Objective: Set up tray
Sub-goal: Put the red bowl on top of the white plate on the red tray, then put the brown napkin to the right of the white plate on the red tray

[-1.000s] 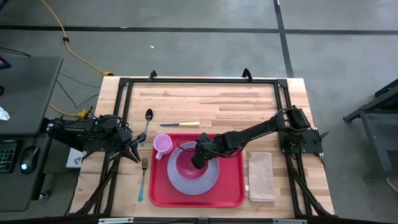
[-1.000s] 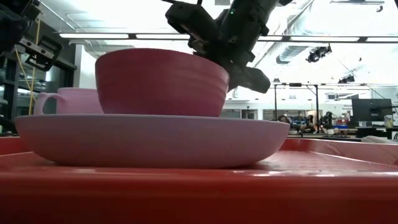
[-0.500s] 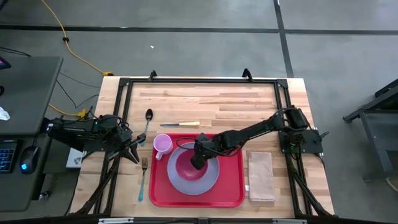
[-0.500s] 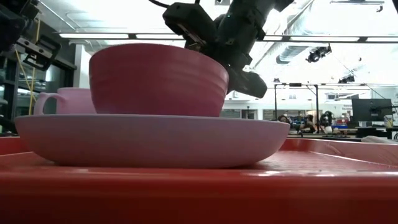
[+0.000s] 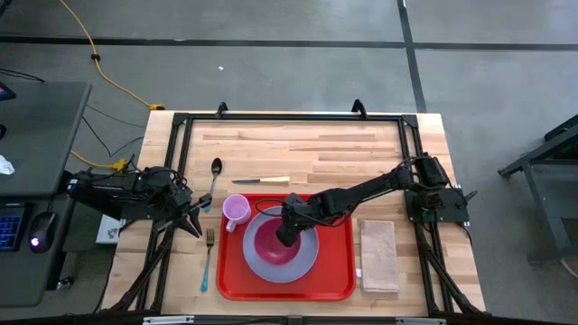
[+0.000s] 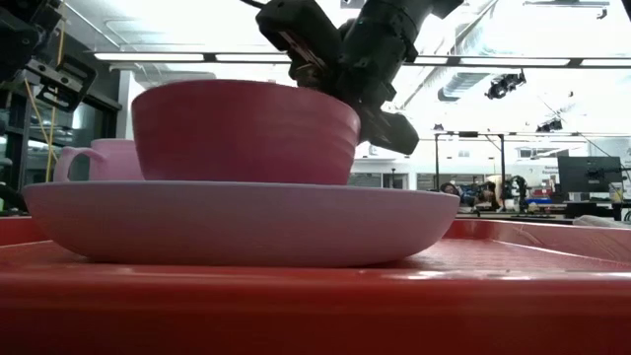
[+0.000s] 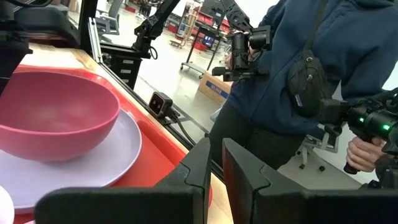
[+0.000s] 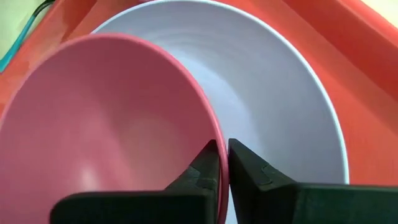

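We see the tray (image 5: 339, 287) holding a plate (image 5: 305, 262), and on the plate a bowl (image 5: 268, 239) whose rim the right gripper's (image 5: 285, 236) fingers pinch.

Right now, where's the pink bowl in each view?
High: bowl on the plate at the tray's middle, under the right gripper.
Low: bowl fills the upper left centre.
Left wrist: bowl at left.
Right wrist: bowl at left, rim pinched.
Shared landmark: lavender plate beneath it.
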`<state>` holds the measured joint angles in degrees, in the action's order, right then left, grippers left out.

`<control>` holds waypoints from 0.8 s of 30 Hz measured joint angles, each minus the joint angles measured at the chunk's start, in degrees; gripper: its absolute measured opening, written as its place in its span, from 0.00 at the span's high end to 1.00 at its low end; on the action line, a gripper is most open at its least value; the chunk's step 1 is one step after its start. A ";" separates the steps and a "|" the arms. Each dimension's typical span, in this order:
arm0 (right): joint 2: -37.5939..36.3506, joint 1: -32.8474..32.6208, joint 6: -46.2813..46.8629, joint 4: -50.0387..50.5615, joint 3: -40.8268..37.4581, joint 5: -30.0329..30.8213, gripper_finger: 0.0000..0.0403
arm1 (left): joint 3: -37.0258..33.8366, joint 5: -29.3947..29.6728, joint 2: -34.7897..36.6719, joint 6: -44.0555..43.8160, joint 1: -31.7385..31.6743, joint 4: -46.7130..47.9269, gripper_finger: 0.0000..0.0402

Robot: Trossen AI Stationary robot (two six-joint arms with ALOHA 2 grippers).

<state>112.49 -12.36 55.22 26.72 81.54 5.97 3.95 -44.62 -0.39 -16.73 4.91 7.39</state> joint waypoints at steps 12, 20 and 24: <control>-0.02 0.85 -1.58 0.48 0.78 -1.23 0.87 | 0.00 0.00 -0.02 0.00 0.00 -0.01 0.82; -0.09 1.53 -4.93 5.04 5.26 -2.02 0.88 | 0.00 0.00 -0.02 0.00 0.00 -0.01 0.82; -0.09 1.97 -6.29 10.29 7.67 -1.59 0.89 | 0.00 0.00 -0.01 0.00 0.00 -0.01 0.82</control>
<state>112.40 -10.39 48.93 37.00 89.21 4.38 3.95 -44.62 -0.40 -16.73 4.91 7.38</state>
